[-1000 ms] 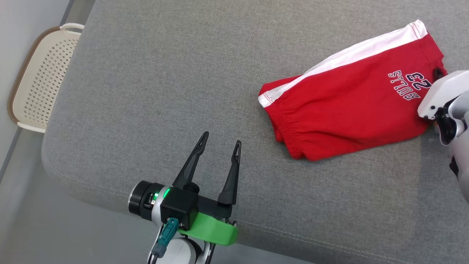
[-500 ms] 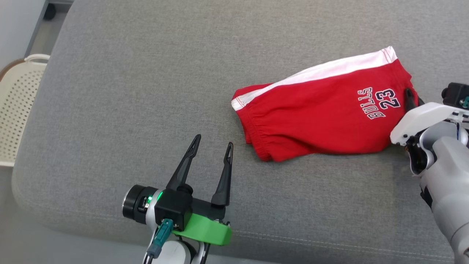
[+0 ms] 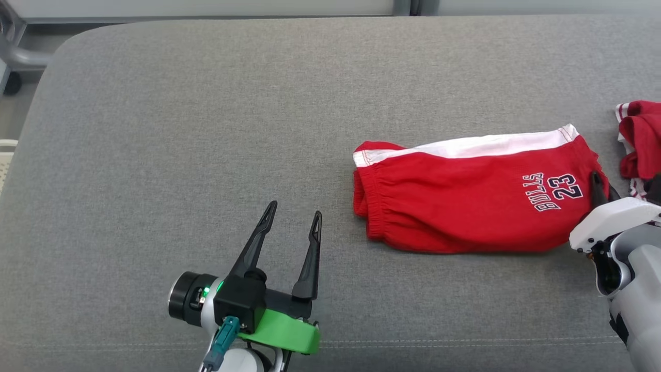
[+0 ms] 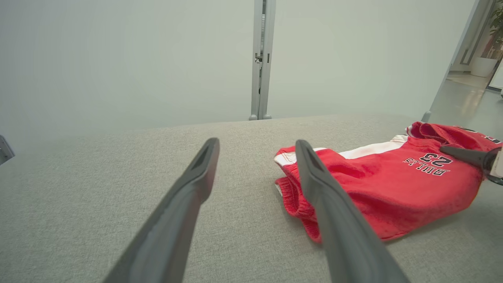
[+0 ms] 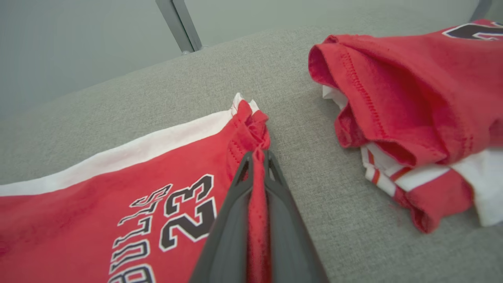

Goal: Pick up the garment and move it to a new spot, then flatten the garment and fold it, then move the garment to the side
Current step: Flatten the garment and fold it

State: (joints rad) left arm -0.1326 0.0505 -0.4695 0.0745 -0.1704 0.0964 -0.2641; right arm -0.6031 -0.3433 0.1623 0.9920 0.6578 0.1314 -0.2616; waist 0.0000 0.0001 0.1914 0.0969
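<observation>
Pinching the red shorts (image 3: 465,206), your right tool (image 5: 258,154) is closed tight, half hidden by its arm (image 3: 617,225); your left tool (image 3: 295,208) stands wide, empty.

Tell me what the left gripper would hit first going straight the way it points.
The left gripper would probably meet the pale panel beyond the gray cushion; the red shorts lie right of its line.
</observation>
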